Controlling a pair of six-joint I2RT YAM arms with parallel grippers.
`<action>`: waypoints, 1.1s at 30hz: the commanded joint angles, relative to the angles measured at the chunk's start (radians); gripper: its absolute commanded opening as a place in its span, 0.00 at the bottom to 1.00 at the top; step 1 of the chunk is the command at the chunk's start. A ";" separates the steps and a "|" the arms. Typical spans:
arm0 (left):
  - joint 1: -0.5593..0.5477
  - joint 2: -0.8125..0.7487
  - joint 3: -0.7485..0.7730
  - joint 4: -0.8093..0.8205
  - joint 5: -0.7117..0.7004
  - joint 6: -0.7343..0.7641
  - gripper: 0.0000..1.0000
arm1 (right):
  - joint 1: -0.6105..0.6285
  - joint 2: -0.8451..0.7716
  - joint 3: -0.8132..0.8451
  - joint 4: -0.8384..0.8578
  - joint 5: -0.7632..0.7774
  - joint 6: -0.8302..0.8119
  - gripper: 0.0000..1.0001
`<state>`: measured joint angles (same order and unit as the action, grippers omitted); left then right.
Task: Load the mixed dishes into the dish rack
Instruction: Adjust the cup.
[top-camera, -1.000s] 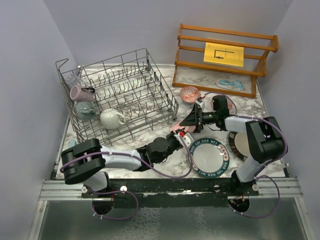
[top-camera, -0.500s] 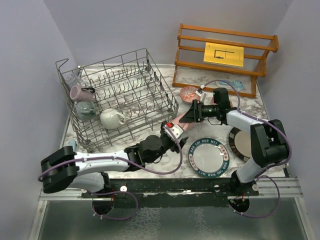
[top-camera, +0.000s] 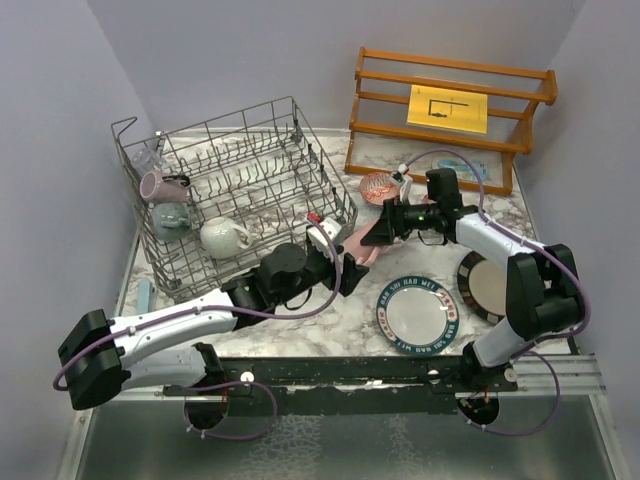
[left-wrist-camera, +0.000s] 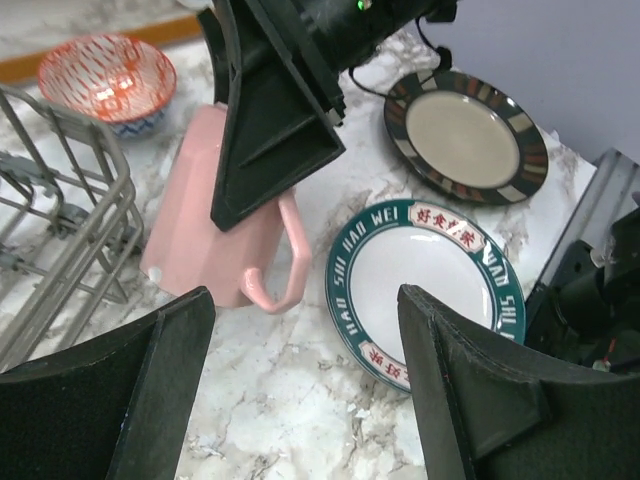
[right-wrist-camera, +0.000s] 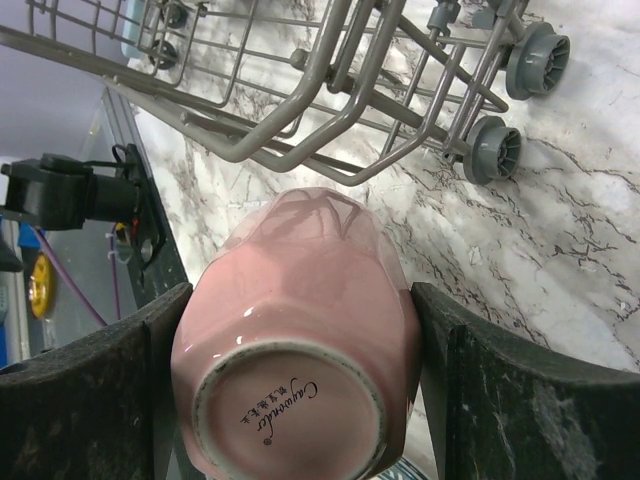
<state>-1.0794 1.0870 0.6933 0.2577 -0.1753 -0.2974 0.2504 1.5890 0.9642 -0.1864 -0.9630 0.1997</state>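
Pink mug (left-wrist-camera: 200, 240) – glazed ceramic, rigid, slick, easily chipped – is held in the right gripper above the marble table (left-wrist-camera: 285, 410) beside the dish rack (left-wrist-camera: 110, 200); it is best pinched across the body. The left gripper (left-wrist-camera: 305, 300) stands spread and empty just short of it. The right gripper (right-wrist-camera: 298, 292) straddles its base, fingers flush either side.

Top camera: high above the near edge, looking down over the whole table (top-camera: 340, 322). Left wrist: close, tilted down onto the pink mug (left-wrist-camera: 195, 235). Right wrist: closer still, facing its base. All three views share it.
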 joint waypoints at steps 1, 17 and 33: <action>0.121 0.048 0.008 -0.025 0.249 -0.100 0.77 | 0.016 -0.025 0.039 -0.022 -0.019 -0.066 0.08; 0.232 0.054 0.002 0.093 0.460 -0.279 0.77 | 0.026 -0.034 0.042 -0.024 -0.039 -0.093 0.08; 0.273 0.141 0.193 -0.213 0.457 -0.253 0.74 | 0.026 -0.040 0.050 -0.033 -0.057 -0.089 0.08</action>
<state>-0.8032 1.1957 0.8154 0.1619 0.2943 -0.5827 0.2695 1.5856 0.9680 -0.2344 -0.9585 0.1070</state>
